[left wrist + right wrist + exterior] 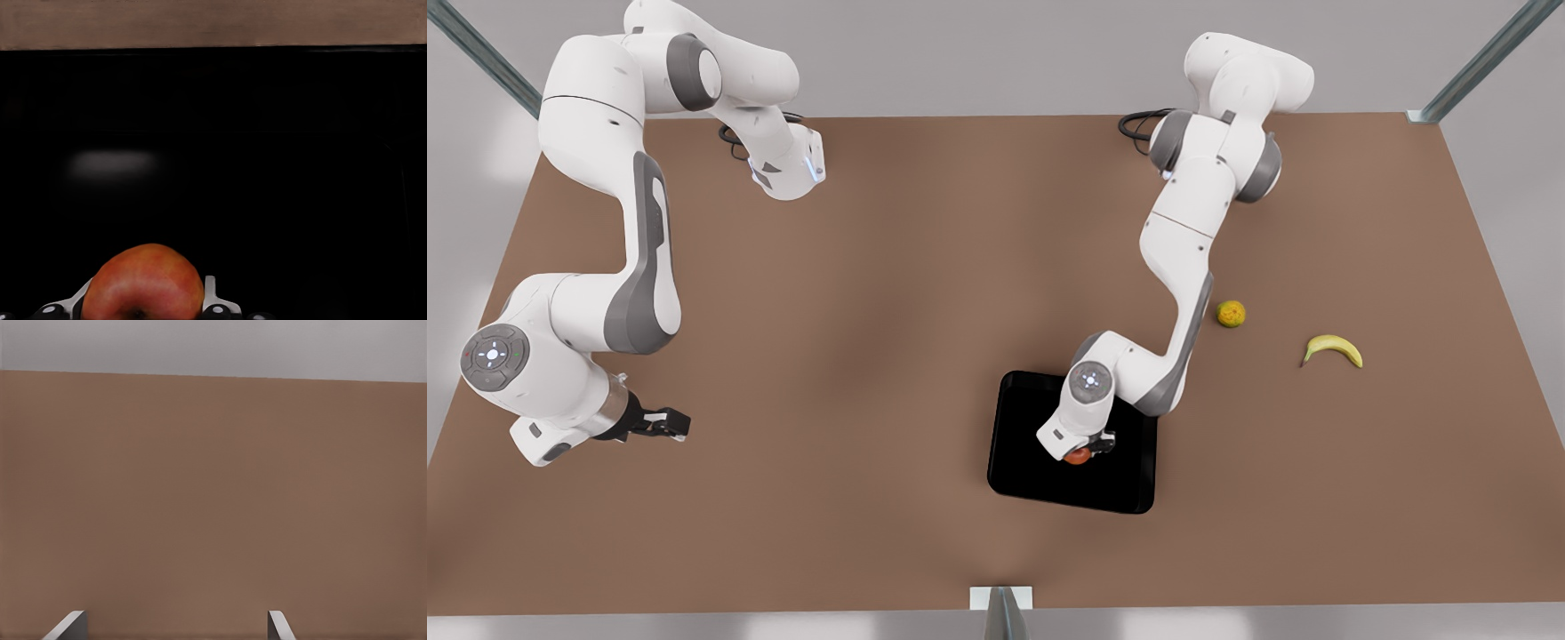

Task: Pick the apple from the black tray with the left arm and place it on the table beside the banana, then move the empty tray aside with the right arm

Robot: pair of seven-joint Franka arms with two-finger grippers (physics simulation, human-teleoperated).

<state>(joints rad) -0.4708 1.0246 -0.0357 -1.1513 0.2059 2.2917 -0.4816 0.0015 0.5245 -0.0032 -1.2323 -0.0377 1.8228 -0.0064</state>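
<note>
Right gripper (679, 425) waits over bare tabletop (854, 293), fingers spread, empty. Left gripper (1089, 450) low in black tray (1018, 453), fingers flanking apple (1078, 456), likely gripping for lift. Banana (1333, 348) far right.

Yellow-orange round fruit (1231, 313) on brown surface; metal corner posts (1485, 60)

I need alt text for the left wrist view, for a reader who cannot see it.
A red-orange apple sits between the left gripper jaws, over the glossy black tray. A strip of brown table lies beyond the tray's far edge.
</note>
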